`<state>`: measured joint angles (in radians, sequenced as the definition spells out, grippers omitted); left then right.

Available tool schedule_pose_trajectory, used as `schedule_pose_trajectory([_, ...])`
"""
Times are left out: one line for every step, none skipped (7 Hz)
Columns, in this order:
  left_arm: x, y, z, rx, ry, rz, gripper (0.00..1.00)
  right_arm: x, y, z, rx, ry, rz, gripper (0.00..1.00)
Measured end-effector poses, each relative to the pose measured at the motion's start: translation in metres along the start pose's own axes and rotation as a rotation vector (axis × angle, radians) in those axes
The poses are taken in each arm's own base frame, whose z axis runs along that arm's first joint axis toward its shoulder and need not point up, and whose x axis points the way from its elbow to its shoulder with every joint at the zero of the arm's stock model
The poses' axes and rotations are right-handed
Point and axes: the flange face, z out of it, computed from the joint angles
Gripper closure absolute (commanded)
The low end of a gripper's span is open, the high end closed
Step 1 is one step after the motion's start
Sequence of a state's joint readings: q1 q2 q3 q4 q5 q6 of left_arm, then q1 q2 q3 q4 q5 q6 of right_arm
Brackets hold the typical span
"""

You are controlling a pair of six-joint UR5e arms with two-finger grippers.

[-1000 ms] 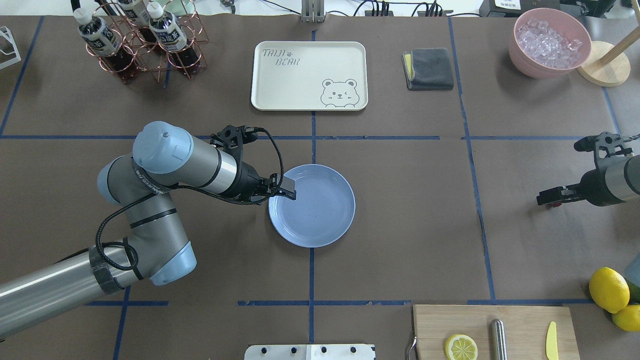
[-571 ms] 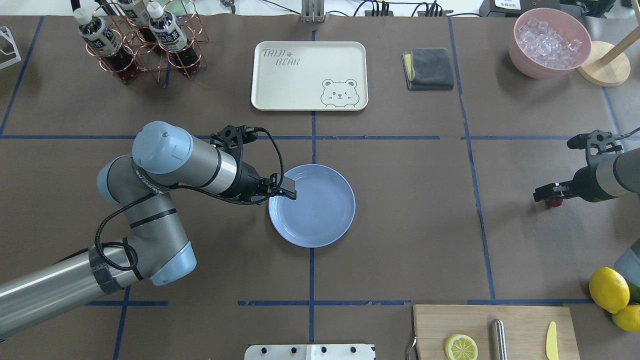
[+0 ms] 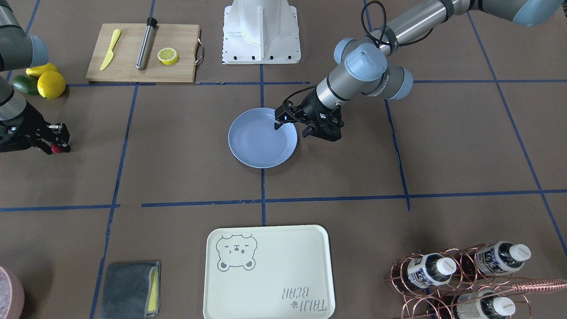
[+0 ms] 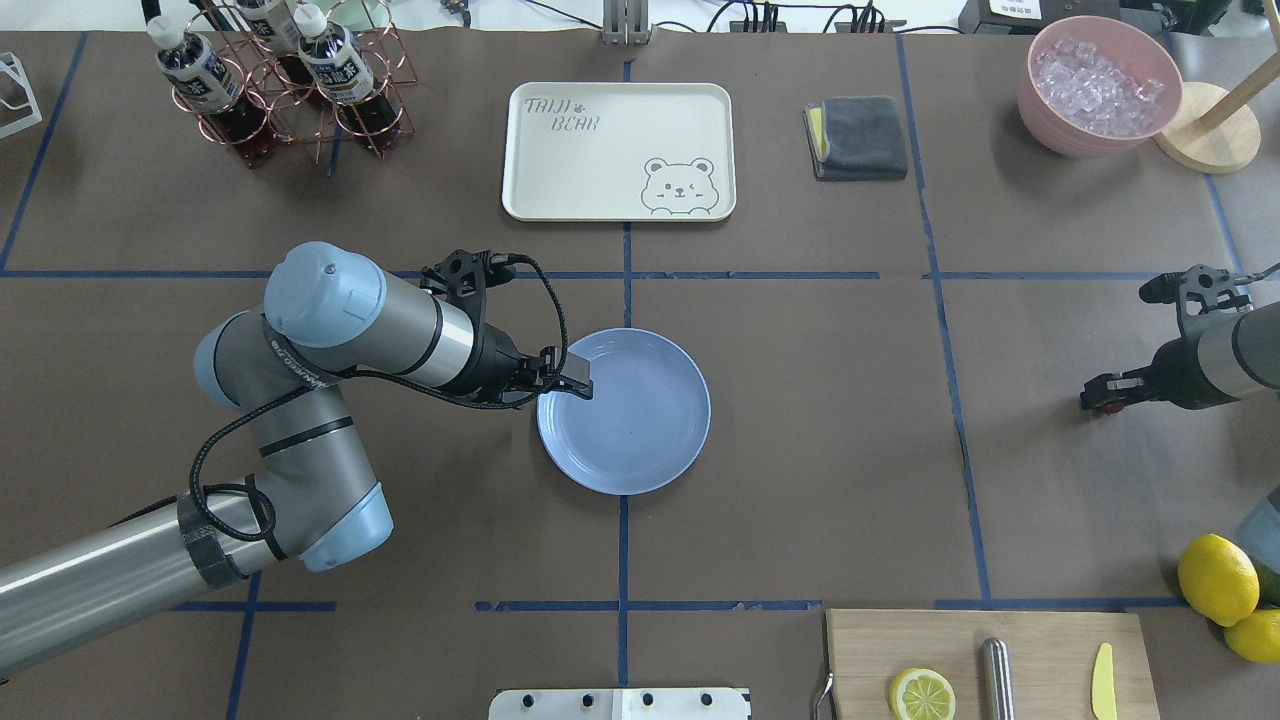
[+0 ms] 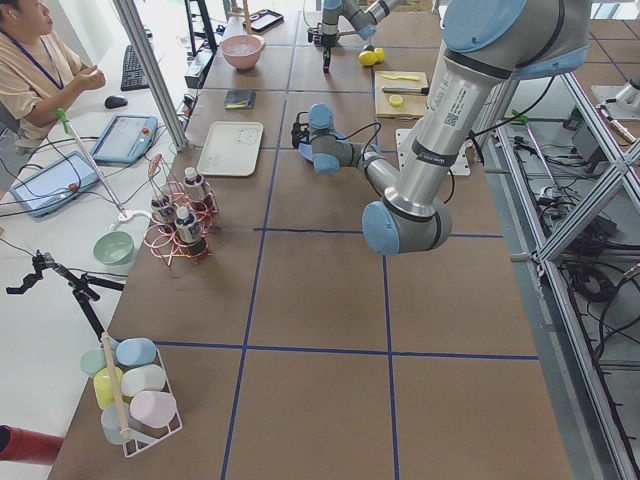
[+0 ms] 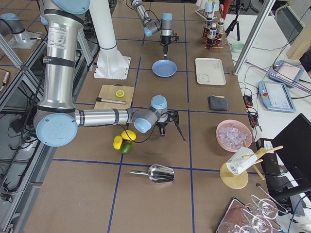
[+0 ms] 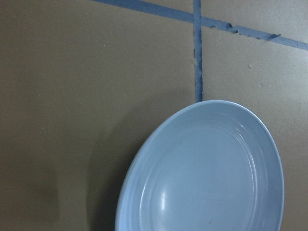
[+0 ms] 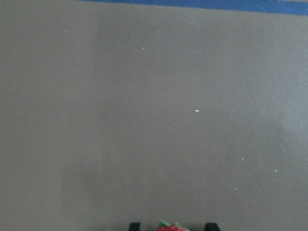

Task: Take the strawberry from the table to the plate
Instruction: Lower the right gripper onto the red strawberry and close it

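Observation:
The strawberry (image 4: 1108, 407) lies on the brown table (image 4: 820, 400) far to the right, dark red with a green cap. My right gripper (image 4: 1100, 393) is low over it. In the right wrist view the strawberry (image 8: 172, 227) sits between two fingertips (image 8: 134, 225) with a gap on each side, so the gripper is open. The light blue plate (image 4: 640, 430) rests at the table's middle and holds nothing. My left gripper (image 3: 291, 130) hangs open over the plate's rim on the robot's left. From the front camera the strawberry (image 3: 56, 149) shows just below my right gripper (image 3: 55, 141).
A cream bear tray (image 4: 618, 150) lies beyond the plate. A cutting board (image 4: 985, 665) with a lemon half, a metal rod and a yellow knife is near the robot on the right. Lemons (image 4: 1216, 578), a pink bowl of ice (image 4: 1098, 85), a grey cloth (image 4: 858, 137) and a bottle rack (image 4: 290, 80) line the edges.
My right gripper shifted slightly down, staying low over the strawberry. The left arm and the plate have not moved.

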<state>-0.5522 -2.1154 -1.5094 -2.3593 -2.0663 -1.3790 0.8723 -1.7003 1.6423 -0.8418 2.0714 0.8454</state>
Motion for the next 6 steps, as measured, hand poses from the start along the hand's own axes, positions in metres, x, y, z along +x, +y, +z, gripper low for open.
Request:
schedule_pose_trajectory([0.000, 0.000, 0.000, 0.000, 0.000, 0.000, 0.01, -0.001, 0.000, -0.002, 0.002, -0.003, -0.001, 1.00])
schedule_pose_trajectory([0.000, 0.000, 0.000, 0.000, 0.001, 0.001, 0.01, -0.002, 0.000, -0.005, 0.005, -0.008, -0.002, 1.00])
schedule_pose_trajectory([0.001, 0.000, -0.002, 0.001, 0.003, 0.002, 0.01, -0.008, 0.000, -0.012, 0.015, -0.019, -0.007, 1.00])
schedule_pose_trajectory([0.004, 0.001, -0.007, 0.006, 0.013, 0.007, 0.01, -0.024, -0.004, -0.026, 0.031, -0.040, -0.015, 1.00])
schedule_pose_trajectory([0.006, 0.005, -0.022, 0.014, 0.031, 0.016, 0.01, -0.048, -0.010, -0.044, 0.048, -0.072, 0.005, 1.00])
schedule_pose_trajectory([0.004, 0.010, -0.045, 0.028, 0.050, 0.023, 0.01, -0.080, -0.021, -0.058, 0.061, -0.116, 0.062, 1.00])
